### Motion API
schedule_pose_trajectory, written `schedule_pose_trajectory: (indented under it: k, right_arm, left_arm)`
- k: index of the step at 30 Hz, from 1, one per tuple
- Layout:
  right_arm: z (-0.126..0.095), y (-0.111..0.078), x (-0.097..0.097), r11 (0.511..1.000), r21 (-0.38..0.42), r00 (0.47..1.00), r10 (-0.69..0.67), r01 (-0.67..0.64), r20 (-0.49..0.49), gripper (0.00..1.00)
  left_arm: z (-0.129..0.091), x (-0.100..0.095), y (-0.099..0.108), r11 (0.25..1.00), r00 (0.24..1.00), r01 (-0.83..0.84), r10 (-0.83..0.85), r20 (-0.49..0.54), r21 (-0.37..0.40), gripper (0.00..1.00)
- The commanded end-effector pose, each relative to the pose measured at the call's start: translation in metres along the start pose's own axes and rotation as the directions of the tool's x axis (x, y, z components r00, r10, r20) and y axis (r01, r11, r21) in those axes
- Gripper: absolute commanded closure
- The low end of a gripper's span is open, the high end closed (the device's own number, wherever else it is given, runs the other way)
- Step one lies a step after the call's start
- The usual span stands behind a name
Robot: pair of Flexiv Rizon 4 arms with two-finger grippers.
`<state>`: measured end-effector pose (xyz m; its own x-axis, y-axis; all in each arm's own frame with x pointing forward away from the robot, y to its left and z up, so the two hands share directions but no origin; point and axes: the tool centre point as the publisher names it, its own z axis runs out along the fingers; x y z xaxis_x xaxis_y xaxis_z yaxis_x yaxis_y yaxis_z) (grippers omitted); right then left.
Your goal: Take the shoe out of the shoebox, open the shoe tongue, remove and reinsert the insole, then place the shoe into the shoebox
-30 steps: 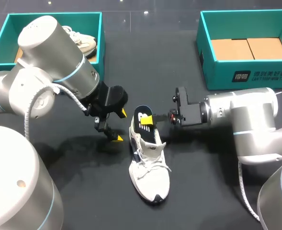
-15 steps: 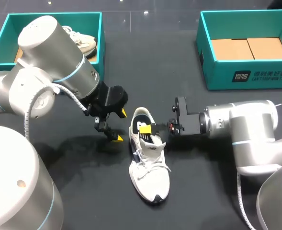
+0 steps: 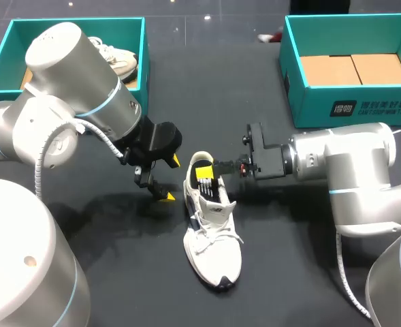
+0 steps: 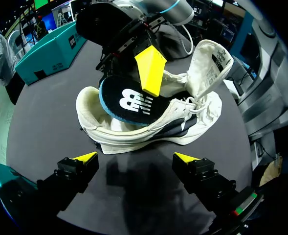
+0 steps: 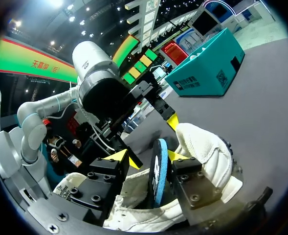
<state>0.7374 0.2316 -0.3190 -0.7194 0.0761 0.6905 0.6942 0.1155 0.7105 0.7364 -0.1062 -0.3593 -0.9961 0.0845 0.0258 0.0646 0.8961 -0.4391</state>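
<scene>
Teal cardboard, twice: two open boxes at the far side of the dark table, well apart. In the left shoebox, one white boxed shoe. In the right shoebox, two tan cardboard flaps side by side on the floor. Two shoes in all, only one out on the table: the loose shoe, white, sole down, toe toward the robot, heel toward the boxes, tongue pulled up and back. One insole, dark with a blue edge, its heel end lifted out of the loose shoe's opening, the rest hidden inside. Two grippers, four yellow tips. Right gripper, in from the right, part open and closing around the insole's raised end, one finger on each side. Left gripper, just beside the loose shoe's heel, fingers spread wide, nothing between them, touching neither shoe nor insole
</scene>
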Motion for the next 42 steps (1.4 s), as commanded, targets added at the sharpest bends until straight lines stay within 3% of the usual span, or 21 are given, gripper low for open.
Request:
schedule_pose_trajectory:
  k: [1,3,4,17,23,24,25,28,35,42]
  right_arm:
    - [-0.001,0.008,-0.006,1.0,0.021,1.0,-0.001,0.002,-0.01,0.7]
    - [0.0,0.009,-0.008,1.0,0.024,1.0,0.0,0.001,-0.015,0.86]
    - [0.0,0.009,-0.01,1.0,0.024,1.0,0.002,-0.002,-0.018,1.0]
    - [0.0,-0.025,-0.015,0.996,0.001,0.996,0.09,-0.09,-0.018,1.0]
    - [-0.001,-0.025,-0.009,0.996,-0.008,0.996,0.086,-0.086,-0.007,1.0]
    - [-0.001,-0.023,-0.008,0.997,-0.006,0.997,0.079,-0.079,-0.003,0.75]
    - [-0.001,-0.02,-0.007,0.997,-0.004,0.997,0.072,-0.072,-0.002,0.63]
    - [-0.001,-0.012,-0.006,0.999,0.011,0.999,0.048,-0.048,0.001,0.53]
    - [-0.002,0.003,-0.006,0.998,0.058,1.0,0.015,-0.016,0.008,0.51]
    - [-0.008,0.007,-0.003,0.997,0.074,1.0,0.008,-0.01,0.029,0.51]
  left_arm:
    - [0.0,0.0,0.001,1.0,1.0,-0.001,0.001,0.0,0.0,0.0]
    - [0.0,0.0,0.001,1.0,1.0,-0.001,0.001,0.0,0.0,0.0]
    - [0.0,0.0,0.001,1.0,1.0,-0.001,0.001,0.0,0.0,0.0]
    - [0.0,0.0,0.001,1.0,1.0,-0.001,0.001,0.0,0.0,0.0]
    - [0.0,0.0,0.001,1.0,1.0,-0.001,0.001,0.0,0.0,0.0]
    - [0.0,0.0,0.001,1.0,1.0,-0.001,0.001,0.0,0.0,0.0]
    - [0.0,0.0,0.001,1.0,1.0,-0.001,0.001,0.0,0.0,0.0]
    - [0.0,0.0,0.001,1.0,1.0,-0.001,0.001,0.0,0.0,0.0]
    - [-0.004,0.001,0.002,1.0,1.0,-0.005,0.005,0.006,0.005,0.0]
    - [-0.006,0.001,0.002,1.0,1.0,-0.007,0.007,0.013,0.009,0.0]
